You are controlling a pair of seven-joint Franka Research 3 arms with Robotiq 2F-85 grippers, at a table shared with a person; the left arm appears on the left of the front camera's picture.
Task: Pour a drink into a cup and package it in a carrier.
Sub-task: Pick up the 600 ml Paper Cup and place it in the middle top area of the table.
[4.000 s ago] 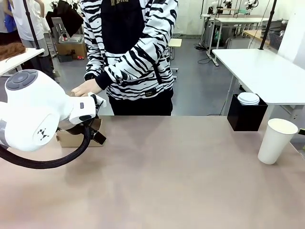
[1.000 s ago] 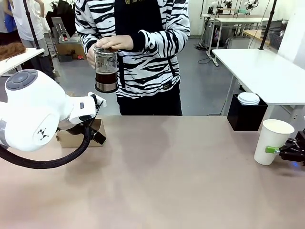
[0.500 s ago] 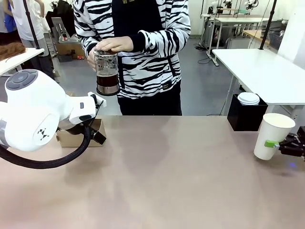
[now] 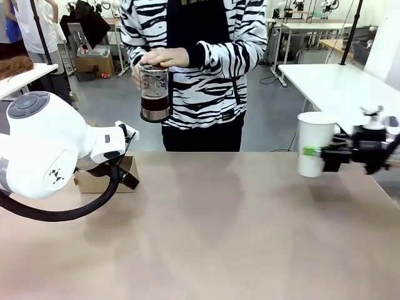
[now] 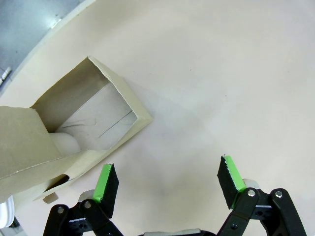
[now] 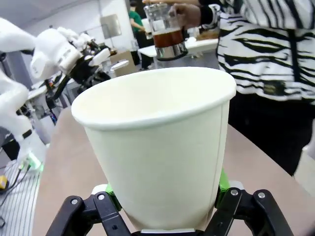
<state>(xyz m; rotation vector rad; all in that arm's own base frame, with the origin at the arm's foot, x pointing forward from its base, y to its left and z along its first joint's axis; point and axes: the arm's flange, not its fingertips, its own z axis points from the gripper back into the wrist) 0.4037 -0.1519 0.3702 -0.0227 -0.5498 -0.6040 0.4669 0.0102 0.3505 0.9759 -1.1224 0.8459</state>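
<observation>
Pinches the cup (image 4: 310,134) low on its wall with the right tool (image 4: 310,152), green pads pressed to opposite sides. Holds it upright and open-topped, clear of the tabletop (image 4: 219,237), at the far right. Against half a second ago: lifted from low by the right edge, carried up and left, straightened out of a slight tilt. Reaches in level from the right with the right arm (image 4: 369,147), black fingers horizontal.

From the right wrist, looks along the same cup (image 6: 157,147) at close range, right tool (image 6: 165,199) clamped round its base, a strip of white inner wall just showing past the rim. Beyond it, takes in the jug (image 6: 166,29) with the drink (image 6: 167,38) in its lower part.

Keeps the left tool (image 5: 167,184) spread wide, gripping nothing, pointed down over bare tabletop (image 5: 221,73), just beside the open end of the carrier (image 5: 83,123). Unmoved through the earlier pictures. From the front, hides much of the carrier (image 4: 94,183) at the far left behind the bulky white left arm (image 4: 44,147).

On the far side, held at chest height in the person's hands (image 4: 164,57): the jug (image 4: 154,94), upright, lid on, drink (image 4: 154,104) dark in its lower half. Shifted right since half a second ago.
</observation>
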